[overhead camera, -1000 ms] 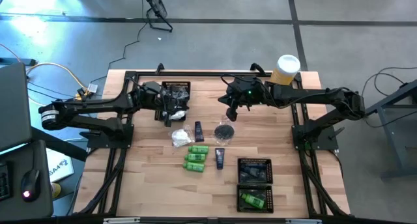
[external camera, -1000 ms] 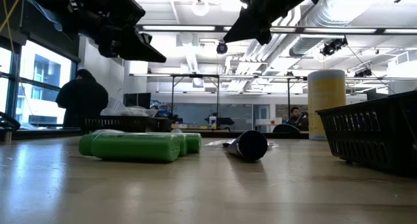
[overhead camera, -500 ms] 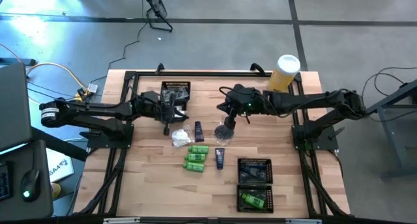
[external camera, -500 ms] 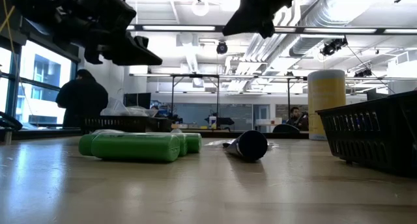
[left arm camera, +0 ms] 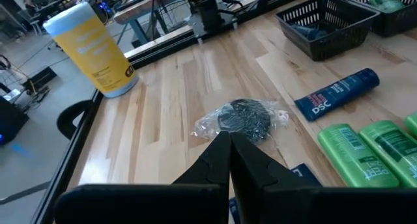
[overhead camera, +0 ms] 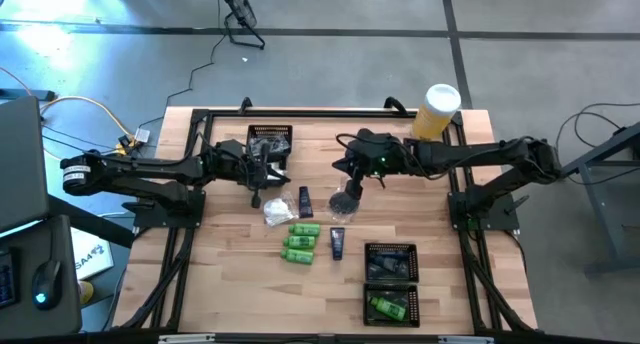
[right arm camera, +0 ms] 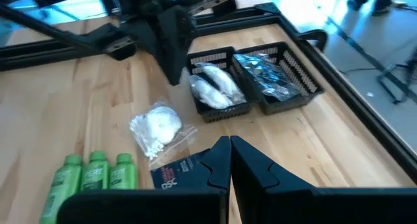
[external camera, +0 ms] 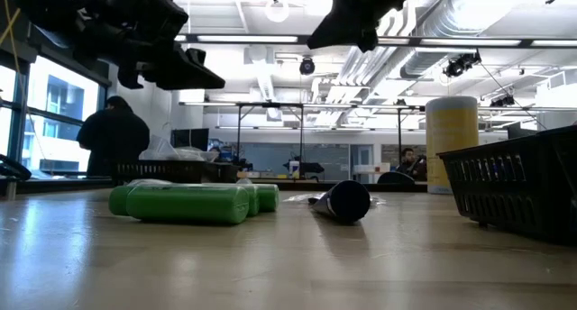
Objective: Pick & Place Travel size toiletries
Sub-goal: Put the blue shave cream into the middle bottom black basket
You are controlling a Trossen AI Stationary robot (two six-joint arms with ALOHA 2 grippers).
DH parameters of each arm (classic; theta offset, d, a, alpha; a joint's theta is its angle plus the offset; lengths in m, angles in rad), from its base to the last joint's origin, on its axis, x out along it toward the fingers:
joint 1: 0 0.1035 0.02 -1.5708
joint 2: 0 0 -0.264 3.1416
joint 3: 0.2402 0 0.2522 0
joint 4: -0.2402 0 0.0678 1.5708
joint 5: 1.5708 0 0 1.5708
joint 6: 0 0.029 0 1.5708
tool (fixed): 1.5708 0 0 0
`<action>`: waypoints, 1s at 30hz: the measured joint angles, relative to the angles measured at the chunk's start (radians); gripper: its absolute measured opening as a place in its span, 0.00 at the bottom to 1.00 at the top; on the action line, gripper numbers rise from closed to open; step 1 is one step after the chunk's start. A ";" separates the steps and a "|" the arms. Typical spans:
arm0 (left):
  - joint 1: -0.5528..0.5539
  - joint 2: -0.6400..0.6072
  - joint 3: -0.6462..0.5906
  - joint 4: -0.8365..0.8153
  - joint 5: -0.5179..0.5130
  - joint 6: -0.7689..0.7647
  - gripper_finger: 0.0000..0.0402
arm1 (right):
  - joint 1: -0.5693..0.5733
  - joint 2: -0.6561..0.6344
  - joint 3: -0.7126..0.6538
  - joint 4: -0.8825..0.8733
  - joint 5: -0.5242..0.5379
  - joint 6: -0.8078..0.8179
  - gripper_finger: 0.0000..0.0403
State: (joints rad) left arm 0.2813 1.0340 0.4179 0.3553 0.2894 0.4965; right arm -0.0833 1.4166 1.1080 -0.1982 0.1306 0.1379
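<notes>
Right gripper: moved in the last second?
Yes. The right gripper, shut, shifted left and toward the near edge, away from the yellow cylinder, over the round dark case.

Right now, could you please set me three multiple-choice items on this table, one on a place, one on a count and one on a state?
1. Where does the yellow cylinder stand?
A. at a far corner of the table, on the right arm's side
B. inside a mesh tray
C. among the green bottles

2. How many green bottles lie side by side in the open on the table?
A. one
B. three
C. five

3. How do the fingers of the left pincer stand?
A. wide open
B. shut, holding nothing
C. shut on a bottle

Answers: 1 A, the high view shows it at that corner. 2 B, three lie together. 3 B, its wrist view shows the fingers meeting, empty.
</notes>
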 joint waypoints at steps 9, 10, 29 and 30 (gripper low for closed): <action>-0.002 0.000 0.011 -0.084 -0.119 -0.036 0.01 | -0.084 0.061 0.000 0.025 -0.082 -0.040 0.01; -0.002 0.001 0.024 -0.126 -0.137 -0.048 0.00 | -0.091 0.068 -0.002 0.019 -0.087 -0.053 0.01; -0.032 0.097 0.207 -0.472 -0.202 -0.050 0.00 | -0.122 0.085 -0.045 0.112 -0.260 -0.144 0.01; -0.037 0.097 0.213 -0.471 -0.203 -0.041 0.00 | -0.126 0.085 -0.052 0.115 -0.270 -0.133 0.01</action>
State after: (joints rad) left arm 0.2442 1.1313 0.6312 -0.1155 0.0862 0.4555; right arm -0.2093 1.5017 1.0565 -0.0827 -0.1393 0.0052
